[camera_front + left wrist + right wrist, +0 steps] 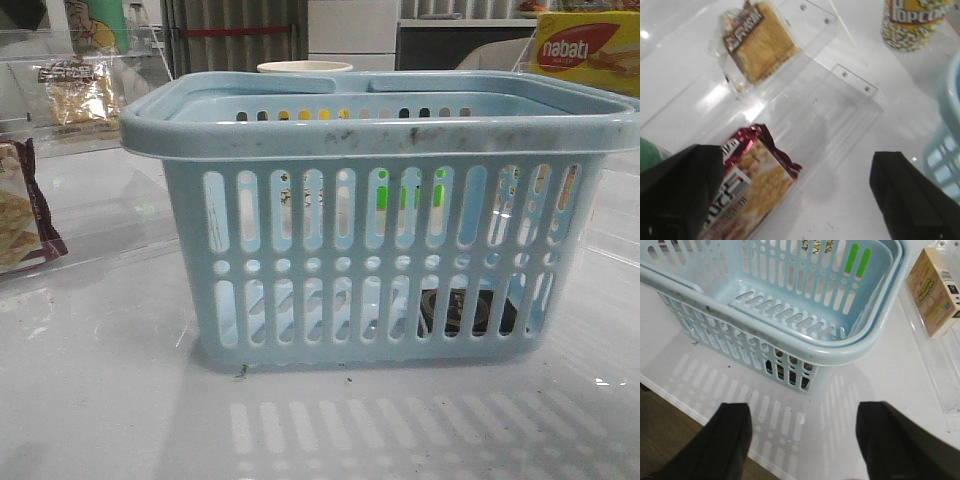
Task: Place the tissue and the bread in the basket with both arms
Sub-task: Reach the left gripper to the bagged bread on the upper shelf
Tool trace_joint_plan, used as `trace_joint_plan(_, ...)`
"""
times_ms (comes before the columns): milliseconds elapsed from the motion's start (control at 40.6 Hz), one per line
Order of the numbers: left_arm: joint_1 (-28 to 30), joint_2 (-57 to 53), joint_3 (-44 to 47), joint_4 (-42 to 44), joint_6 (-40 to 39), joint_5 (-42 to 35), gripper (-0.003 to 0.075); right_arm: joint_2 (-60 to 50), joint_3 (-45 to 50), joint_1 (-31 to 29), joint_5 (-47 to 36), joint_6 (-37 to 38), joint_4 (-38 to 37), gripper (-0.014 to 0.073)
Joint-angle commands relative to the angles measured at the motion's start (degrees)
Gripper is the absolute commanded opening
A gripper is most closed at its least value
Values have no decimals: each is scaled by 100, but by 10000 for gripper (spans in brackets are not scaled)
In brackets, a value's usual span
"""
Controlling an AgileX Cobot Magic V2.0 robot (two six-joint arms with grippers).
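Note:
The light-blue basket (370,135) stands in the middle of the table. The dark tissue pack (455,312) lies inside it at the front right corner, seen through the slots; it also shows as a dark patch in the right wrist view (781,371). The clear-wrapped bread (75,90) sits at the back left on a clear stand. My left gripper (797,200) is open and empty, above the table short of the bread (757,42). My right gripper (800,445) is open and empty, over the table's front edge near the basket's corner (790,342). Only my left arm shows in the front view, at the top left corner.
A maroon-edged packet (747,190) lies by my left finger; it also shows at the front view's left edge (15,215). A popcorn cup (912,22) stands behind the basket. A yellow box (935,290) lies right of the basket. A Nabati box (585,45) is at back right.

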Motion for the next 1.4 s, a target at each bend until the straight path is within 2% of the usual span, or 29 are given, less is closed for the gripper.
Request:
trace_joint_plan(0,202,411,-859,31,1,-301,643,0,-155,-9,-393,-74,-53,550)
trace_joint_plan(173,472,1319,-1854,31,1,-206,642,0,-155,-9,-393,-74,-53,550)
trace_joint_plan(444,513,2379,-2733,74,1,-311,633,0,-155,-9,-393,-74,-53,550)
trace_joint_plan(739,513,2991,-2915,90,1,-886,633,0,-155,-9,-393,-74,-53,550)
trace_joint_plan(912,513,3101,-2915,90,1,-945,627,0,-155,-9,-393,-74,-53,550)
trace_joint_plan(986,513,3101,-2915,90,1,-945,589,0,-155,-9,-393,-74,-53,550)
trace_joint_plan(1208,513,3101,-2915,161,1,-979,395,0,-155,-9,-393,-74,-53,550)
trace_joint_plan(1380,513,3101,-2915,161,1,-979,292,0,-150,-9,-393,-74,-53,550)
